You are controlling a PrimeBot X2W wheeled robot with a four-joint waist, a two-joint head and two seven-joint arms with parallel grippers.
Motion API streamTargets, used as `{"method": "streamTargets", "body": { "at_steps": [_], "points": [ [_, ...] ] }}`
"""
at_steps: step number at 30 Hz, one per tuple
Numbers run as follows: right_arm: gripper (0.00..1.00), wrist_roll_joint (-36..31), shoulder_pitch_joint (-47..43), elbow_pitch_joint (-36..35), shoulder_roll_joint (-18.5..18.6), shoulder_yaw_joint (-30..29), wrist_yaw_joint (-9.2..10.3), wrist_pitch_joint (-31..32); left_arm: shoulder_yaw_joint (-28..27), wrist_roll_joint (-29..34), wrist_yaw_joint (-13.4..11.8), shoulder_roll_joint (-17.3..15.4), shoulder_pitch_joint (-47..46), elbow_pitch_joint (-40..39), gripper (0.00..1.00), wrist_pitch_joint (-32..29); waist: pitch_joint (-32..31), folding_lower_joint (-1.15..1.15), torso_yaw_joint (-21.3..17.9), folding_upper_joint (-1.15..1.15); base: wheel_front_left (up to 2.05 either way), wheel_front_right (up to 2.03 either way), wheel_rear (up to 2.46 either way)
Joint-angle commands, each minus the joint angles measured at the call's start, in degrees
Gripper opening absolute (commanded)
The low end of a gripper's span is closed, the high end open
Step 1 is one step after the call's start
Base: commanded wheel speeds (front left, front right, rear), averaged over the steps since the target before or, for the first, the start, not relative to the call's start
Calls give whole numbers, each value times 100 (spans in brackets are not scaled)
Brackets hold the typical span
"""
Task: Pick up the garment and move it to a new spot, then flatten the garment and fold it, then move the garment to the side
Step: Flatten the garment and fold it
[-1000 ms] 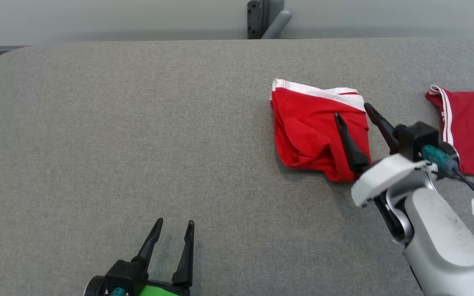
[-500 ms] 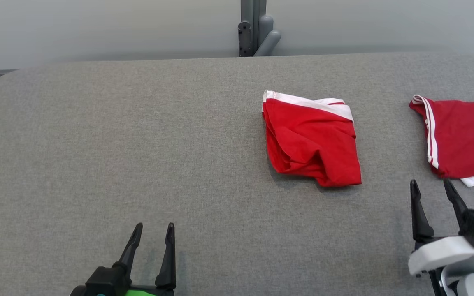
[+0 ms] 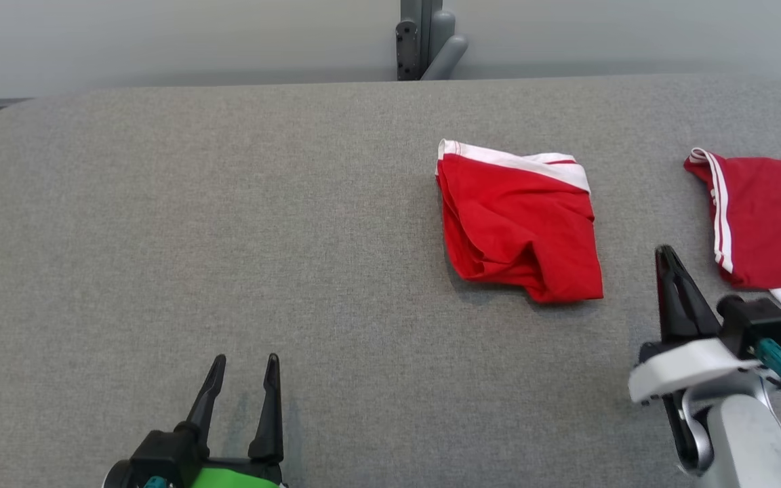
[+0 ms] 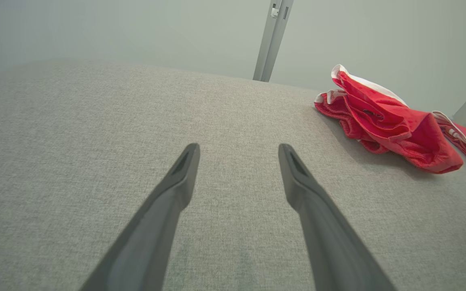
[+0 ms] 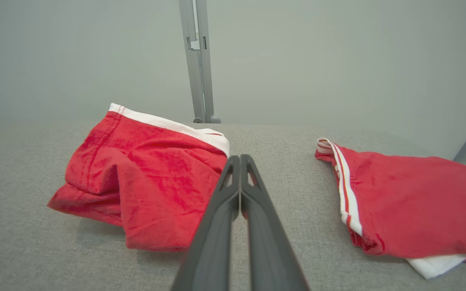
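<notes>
Red garment (image 3: 519, 230), white band

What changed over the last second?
The right gripper drew back from the garment toward the robot, then shut empty. The left gripper stayed open in place; the garment and the other red garment kept still.

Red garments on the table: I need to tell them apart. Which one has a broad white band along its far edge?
The middle garment, loosely folded. The right-hand garment has two thin white stripes down its left edge instead.
</notes>
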State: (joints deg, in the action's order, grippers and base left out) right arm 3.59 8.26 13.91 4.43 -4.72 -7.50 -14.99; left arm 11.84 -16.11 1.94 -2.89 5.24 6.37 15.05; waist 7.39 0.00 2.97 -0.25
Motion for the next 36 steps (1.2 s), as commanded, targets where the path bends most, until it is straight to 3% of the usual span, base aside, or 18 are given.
{"method": "streamTargets", "body": {
  "at_steps": [1, 9, 21, 36],
  "points": [
    [0, -59, 178, 85, -5, 85, 3, -24, 1, -40, 5, -8, -141, -8, 100, 14, 211, 0, 13, 25, 0, 0, 0],
    [0, -572, 1462, 1333, -31, 837, 2, -20, 98, 62, 137, -8, -450, 79, 100, 14, 674, 0, 214, 25, 0, 0, 0],
    [0, -981, 2557, 3244, -117, 1749, 1, -20, 217, -65, 77, -7, -610, 190, 100, 14, 921, 0, 518, 25, 0, 0, 0],
    [0, -661, 2307, 2841, -143, 2463, 1, -20, 226, -82, 34, -7, -578, 191, 100, 14, 814, 0, 551, 25, 0, 0, 0]
  ]
}}
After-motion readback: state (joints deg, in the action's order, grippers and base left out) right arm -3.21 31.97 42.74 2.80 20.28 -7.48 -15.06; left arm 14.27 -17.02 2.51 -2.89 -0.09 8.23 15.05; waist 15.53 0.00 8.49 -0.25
